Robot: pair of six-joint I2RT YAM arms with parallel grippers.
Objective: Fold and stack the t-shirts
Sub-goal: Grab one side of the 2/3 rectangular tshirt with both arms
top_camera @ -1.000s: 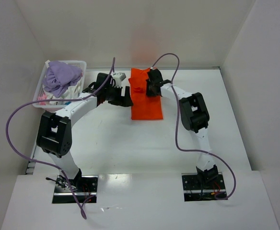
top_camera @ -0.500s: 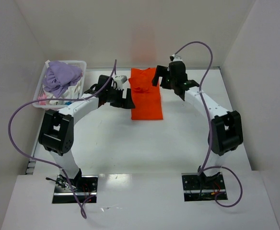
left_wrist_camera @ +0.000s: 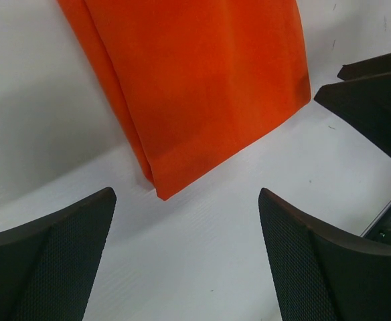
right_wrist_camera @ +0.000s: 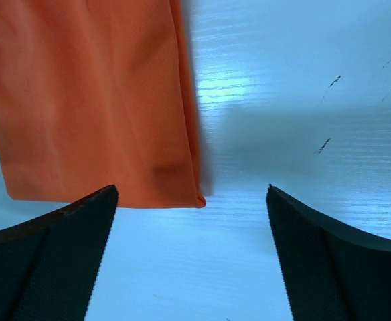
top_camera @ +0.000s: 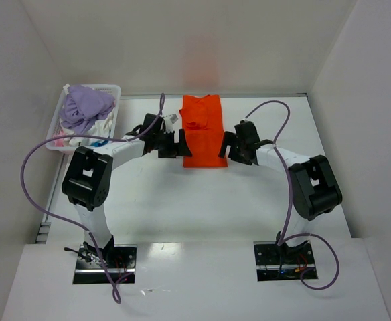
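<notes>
An orange t-shirt (top_camera: 203, 130), folded into a long narrow strip, is lying flat on the white table (top_camera: 182, 200), toward 12 o'clock from the arm bases. The left gripper (top_camera: 177, 145) is sitting just beside the strip's 7 o'clock corner, jaws spread wide and gripping nothing. The right gripper (top_camera: 229, 148) is sitting by the 5 o'clock corner, jaws also apart and empty. At 10 o'clock, a white basket (top_camera: 108, 89) is holding a purple garment (top_camera: 85, 108).

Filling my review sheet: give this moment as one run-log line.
orange t-shirt: folded strip, flat | left gripper: open, beside its near-left corner | right gripper: open, beside its near-right corner | held: nothing
</notes>
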